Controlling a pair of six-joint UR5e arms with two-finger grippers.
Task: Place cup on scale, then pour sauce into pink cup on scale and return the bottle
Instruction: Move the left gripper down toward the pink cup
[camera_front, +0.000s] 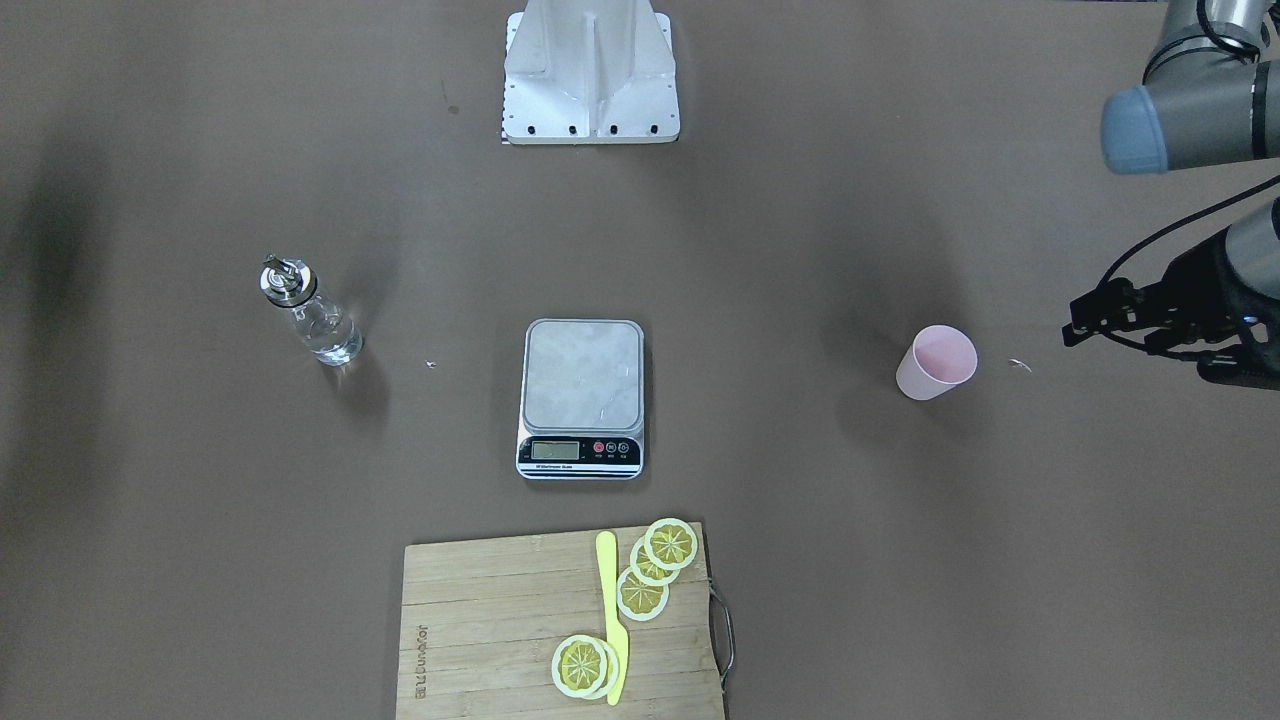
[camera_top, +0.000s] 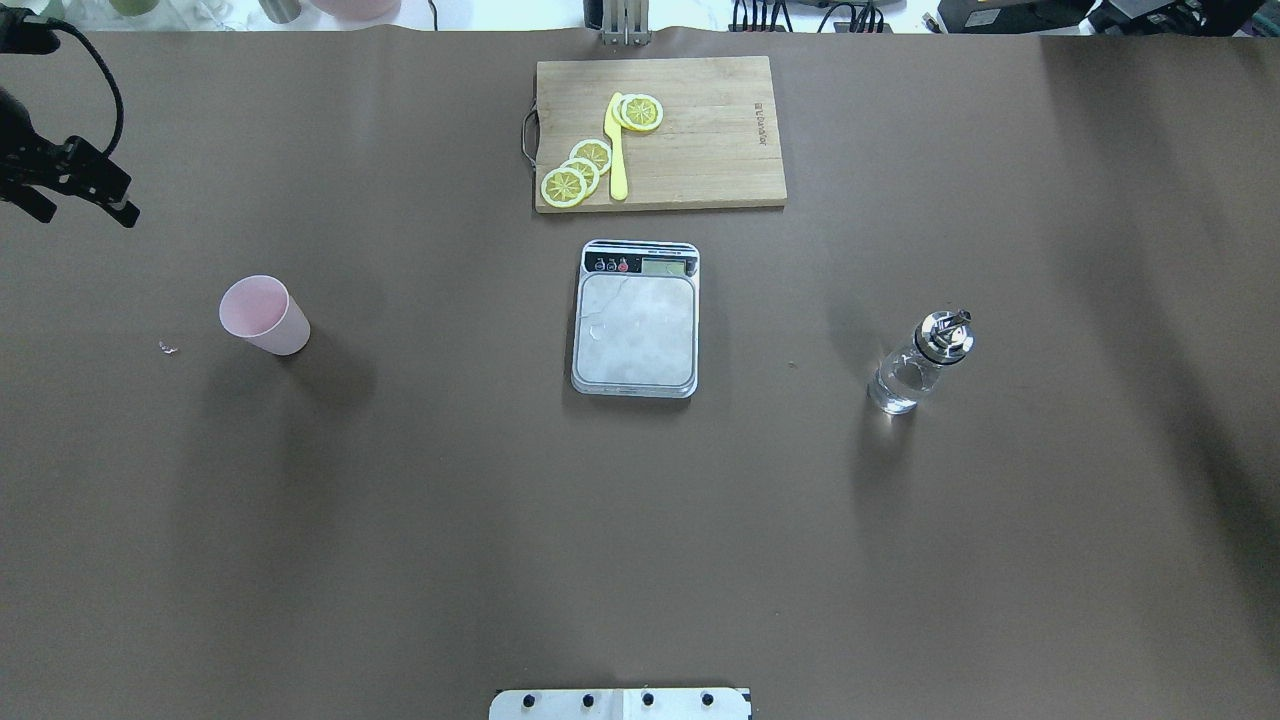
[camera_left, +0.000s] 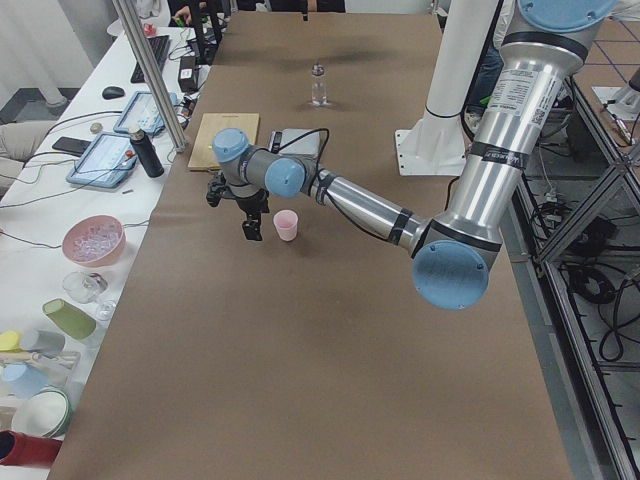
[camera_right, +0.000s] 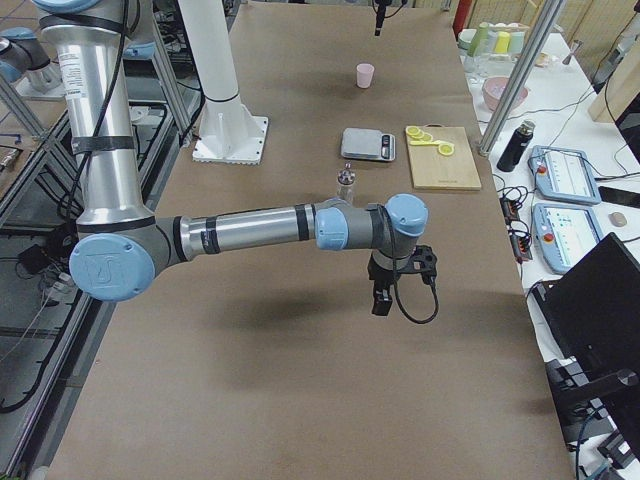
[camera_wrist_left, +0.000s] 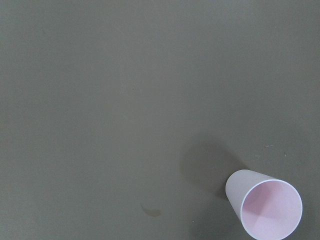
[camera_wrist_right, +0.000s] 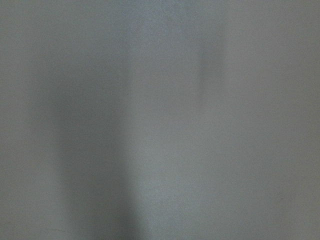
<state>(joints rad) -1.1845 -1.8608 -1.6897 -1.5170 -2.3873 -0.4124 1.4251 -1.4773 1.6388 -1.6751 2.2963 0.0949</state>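
Observation:
The pale-pink cup (camera_top: 263, 314) stands upright and empty on the brown table, far to the left of the scale (camera_top: 636, 330). The scale's steel platform is bare. My left gripper (camera_top: 90, 214) hovers open, beyond and to the left of the cup, holding nothing. The left wrist view shows the cup (camera_wrist_left: 265, 210) at its lower right corner. The glass bottle (camera_top: 920, 362) with its silver spout stands right of the scale, and clear sauce (camera_top: 895, 385) fills its lower part. My right gripper (camera_right: 382, 298) shows only in the exterior right view, hanging above bare table short of the bottle (camera_right: 345, 185); it is open.
A wooden cutting board (camera_top: 720, 130) with lemon slices (camera_top: 577, 170) and a yellow knife (camera_top: 616, 150) lies just beyond the scale. A tiny scrap (camera_top: 167, 347) lies left of the cup. The robot's white base (camera_front: 590, 75) stands at the near table edge.

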